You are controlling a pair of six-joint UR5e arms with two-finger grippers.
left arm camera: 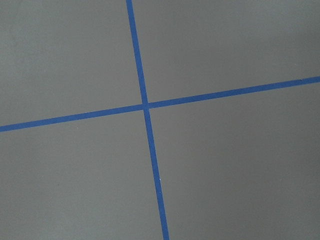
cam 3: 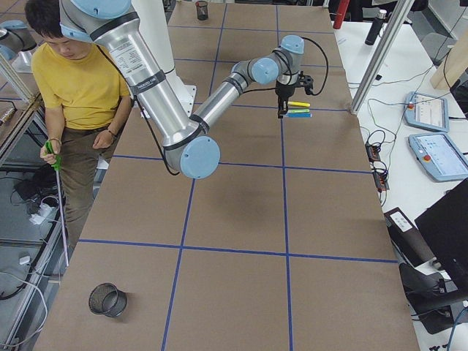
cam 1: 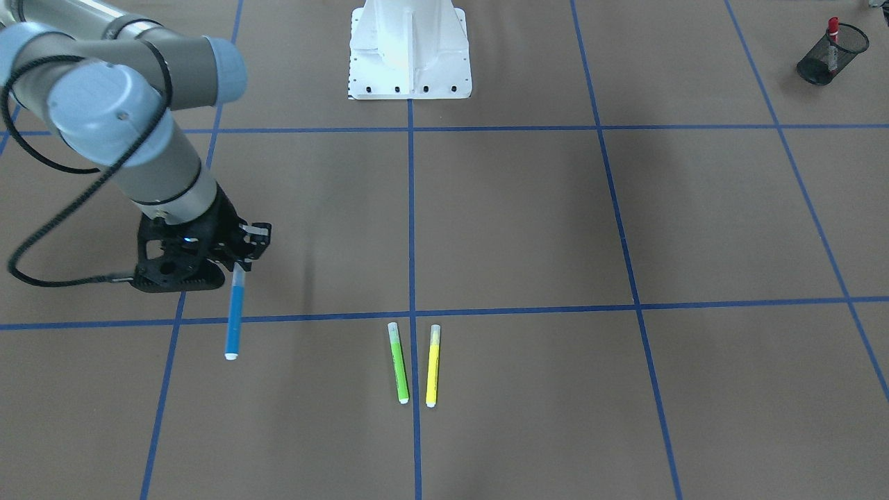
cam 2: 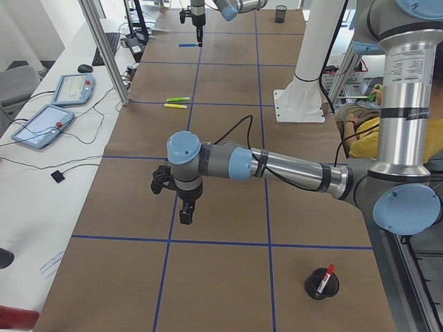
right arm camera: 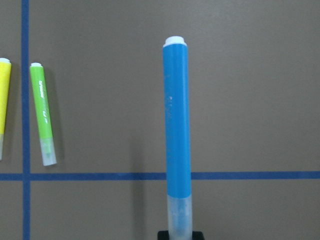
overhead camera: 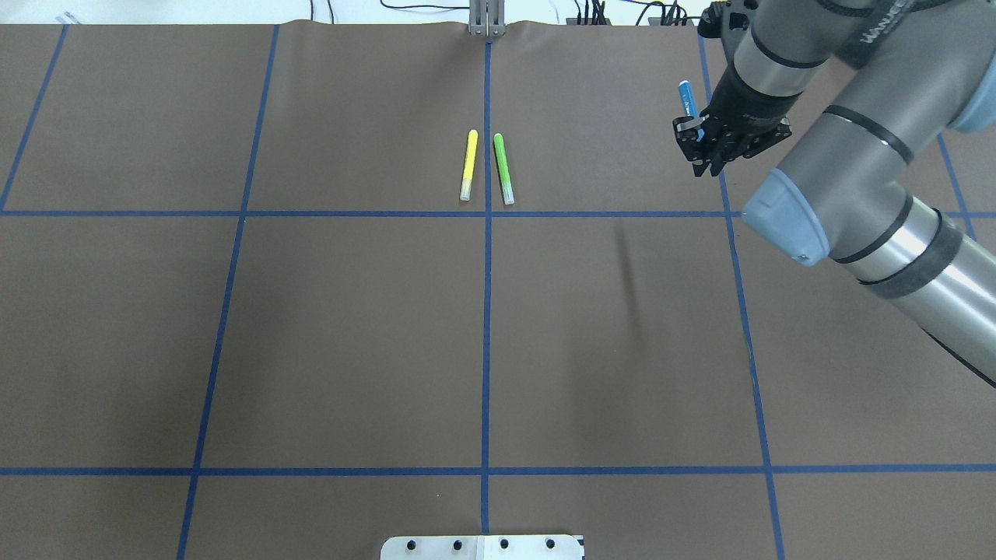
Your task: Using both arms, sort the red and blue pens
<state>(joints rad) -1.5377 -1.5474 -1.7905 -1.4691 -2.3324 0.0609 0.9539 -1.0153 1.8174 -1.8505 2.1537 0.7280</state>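
The blue pen (cam 1: 235, 316) hangs above the table with my right gripper (cam 1: 243, 262) shut on its pale cap end. From overhead, the right gripper (overhead camera: 704, 138) holds the blue pen (overhead camera: 686, 97) near the table's far right. In the right wrist view the blue pen (right arm camera: 178, 125) points away from the camera. The red pen (cam 1: 832, 31) stands in a black mesh cup (cam 1: 819, 66); it is the red pen (cam 2: 326, 272) in the exterior left view. My left gripper (cam 2: 185, 214) hovers over bare table, and I cannot tell whether it is open or shut.
A green marker (overhead camera: 503, 167) and a yellow marker (overhead camera: 468, 163) lie side by side near the centre line. A second black mesh cup (cam 3: 107, 298) stands at the table's other end. A person in a yellow shirt (cam 3: 80, 80) stands beside the table. The white pedestal base (cam 1: 410, 48) is at the robot's side.
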